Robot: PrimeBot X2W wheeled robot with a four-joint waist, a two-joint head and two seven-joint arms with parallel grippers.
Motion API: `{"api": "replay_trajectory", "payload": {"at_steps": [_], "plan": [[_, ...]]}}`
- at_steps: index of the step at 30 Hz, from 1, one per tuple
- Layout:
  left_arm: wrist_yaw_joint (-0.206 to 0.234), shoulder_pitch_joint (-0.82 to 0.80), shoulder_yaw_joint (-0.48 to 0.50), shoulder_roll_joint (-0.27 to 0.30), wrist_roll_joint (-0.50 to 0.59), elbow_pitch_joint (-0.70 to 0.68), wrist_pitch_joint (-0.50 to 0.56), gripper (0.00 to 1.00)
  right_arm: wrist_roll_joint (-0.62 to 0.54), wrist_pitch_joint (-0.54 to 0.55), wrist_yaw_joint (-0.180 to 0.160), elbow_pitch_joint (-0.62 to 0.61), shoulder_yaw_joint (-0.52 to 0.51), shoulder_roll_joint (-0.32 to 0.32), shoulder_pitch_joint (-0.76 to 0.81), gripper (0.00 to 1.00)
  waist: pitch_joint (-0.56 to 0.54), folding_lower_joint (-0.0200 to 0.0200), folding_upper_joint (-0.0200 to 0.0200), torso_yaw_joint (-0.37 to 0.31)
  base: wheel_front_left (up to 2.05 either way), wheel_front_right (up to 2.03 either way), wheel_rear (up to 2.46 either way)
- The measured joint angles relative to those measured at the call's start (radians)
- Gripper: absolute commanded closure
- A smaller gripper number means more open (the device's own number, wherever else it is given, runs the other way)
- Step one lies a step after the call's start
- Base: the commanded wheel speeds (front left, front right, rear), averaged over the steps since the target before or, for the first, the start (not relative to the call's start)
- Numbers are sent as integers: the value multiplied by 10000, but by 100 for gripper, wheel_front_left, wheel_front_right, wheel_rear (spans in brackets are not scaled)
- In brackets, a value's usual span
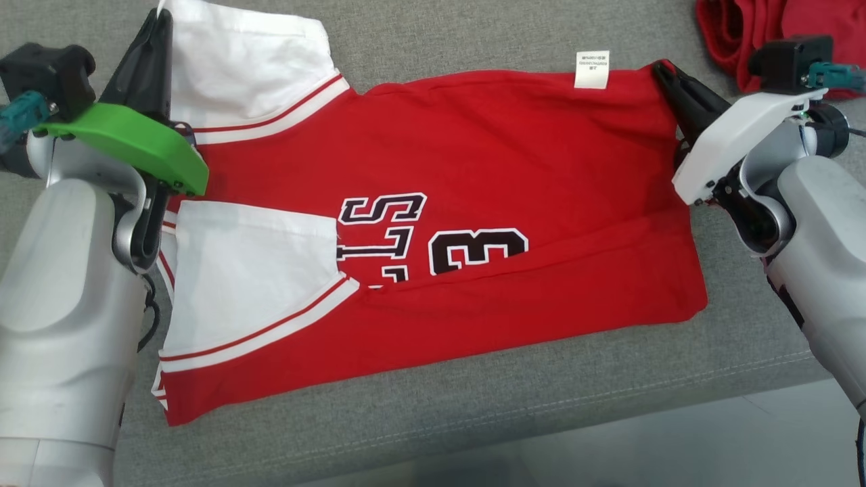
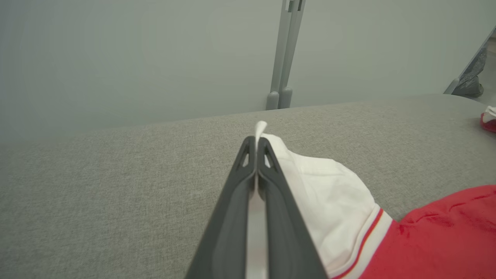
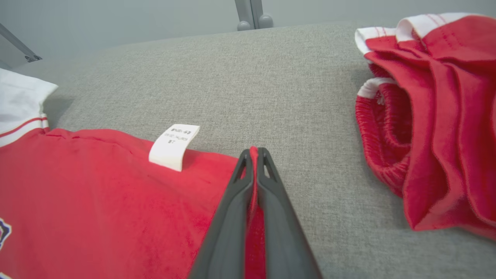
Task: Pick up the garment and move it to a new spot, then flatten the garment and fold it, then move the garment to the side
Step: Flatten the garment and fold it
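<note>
The garment (image 1: 487, 169) is a red jersey with white sleeves and black-and-white lettering, lying spread on the grey cushion. My left gripper (image 1: 161, 19) is shut on the tip of its far white sleeve (image 2: 325, 182); white cloth pokes out between the fingertips (image 2: 248, 149). At the jersey's far right corner my right gripper (image 1: 659, 69) is shut on the red hem, and red cloth (image 3: 254, 217) shows between its dark fingers (image 3: 267, 162). A white care label (image 3: 172, 147) stands up just left of that grip. The near white sleeve (image 1: 243, 270) is folded onto the body.
A second red garment with white trim (image 3: 430, 116) lies bunched at the far right of the cushion (image 1: 473, 406). The cushion's front edge runs along the bottom of the head view, with pale floor (image 1: 676, 446) below it. A grey post (image 2: 285, 54) stands behind the cushion.
</note>
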Motion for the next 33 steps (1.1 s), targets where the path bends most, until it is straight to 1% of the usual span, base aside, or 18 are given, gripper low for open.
{"api": "replay_trajectory", "payload": {"at_steps": [6,15,19,22,25,28,33], "plan": [[-2,1109,50,-17,-311,-711,-401,100,-2,-821,8,-174,65,-27,637,100,-430,0,0,98,0,0,0],[0,2852,608,-173,-943,-2128,-581,100,-15,-1906,8,-384,8,-121,1800,100,-1200,0,0,273,0,0,0],[17,3760,788,-211,-1064,-2963,-616,100,4,-1990,8,-414,-111,-207,2317,100,-1525,0,0,352,0,0,0],[48,4555,880,-504,-1453,-3545,-629,100,128,-2079,6,-433,-234,-251,2718,100,-1729,0,0,421,0,0,0],[161,5436,777,-752,-1651,-3797,-629,100,230,-2086,2,-437,-337,-276,3122,100,-1885,0,0,531,0,0,0],[360,6353,769,-759,-1695,-3902,-625,100,242,-2088,-2,-443,-337,-270,3359,100,-2034,0,0,634,0,0,0],[456,7312,683,-846,-1831,-4376,-579,100,240,-2167,-6,-560,-403,-299,3600,100,-2228,0,0,754,0,0,0]]}}
